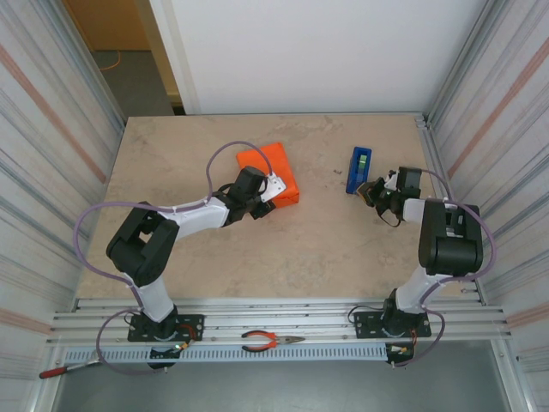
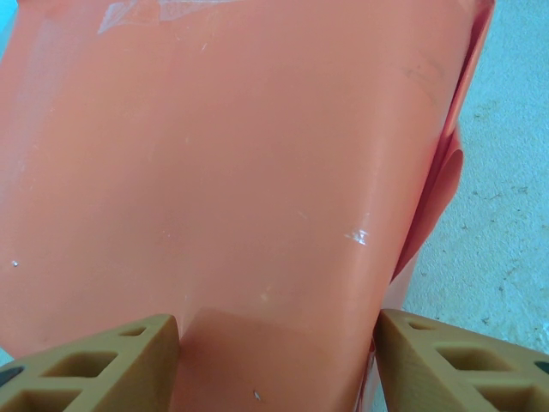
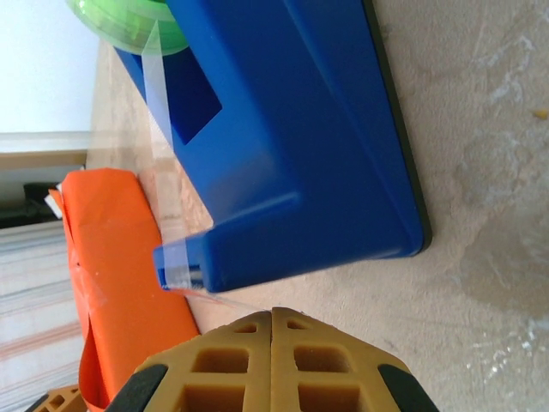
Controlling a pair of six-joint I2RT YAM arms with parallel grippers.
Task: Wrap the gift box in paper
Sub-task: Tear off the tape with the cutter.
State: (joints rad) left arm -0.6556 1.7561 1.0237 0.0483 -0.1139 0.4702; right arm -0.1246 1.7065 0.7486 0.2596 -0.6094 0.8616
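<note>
Gift box (image 1: 273, 170) sits left of the table's middle, at about 11 o'clock from centre when I take 12 o'clock as straight away from the arm bases. The paper (image 2: 436, 193) covers it as a plain orange skin.

Working outward from my edge, red-handled pliers (image 1: 273, 342) lie on the metal rail (image 1: 300, 319) at 6 o'clock, between the two bases. On the beige table (image 1: 326, 253), the left arm reaches toward 1 o'clock from its base and puts the left gripper (image 1: 268, 196) on the near end of the box. On the left wrist camera its tan fingers (image 2: 94, 371) stand apart. The box (image 2: 240, 172) fills the whole gap, and each finger looks pressed to a side, so I read that claw as pinching the box. At 3 o'clock in that view a loose fold of paper bulges off the box's flank. A patch of clear tape (image 2: 154, 12) shines at the far edge, toward 11 o'clock.

The right gripper (image 1: 371, 190) hangs just beside the near end of the blue tape dispenser (image 1: 358, 169), which lies at about 2 o'clock from the table's centre. On the right wrist camera its fingers (image 3: 214, 369) are pressed together, with the tips close to the cutter end of the dispenser (image 3: 292, 129). I cannot tell whether any tape is caught between them. A clear strip runs from the green roll (image 3: 129, 21) at the far end down to the cutter. Past it, at 9 o'clock, the box (image 3: 111, 257) lies well apart from the dispenser.
</note>
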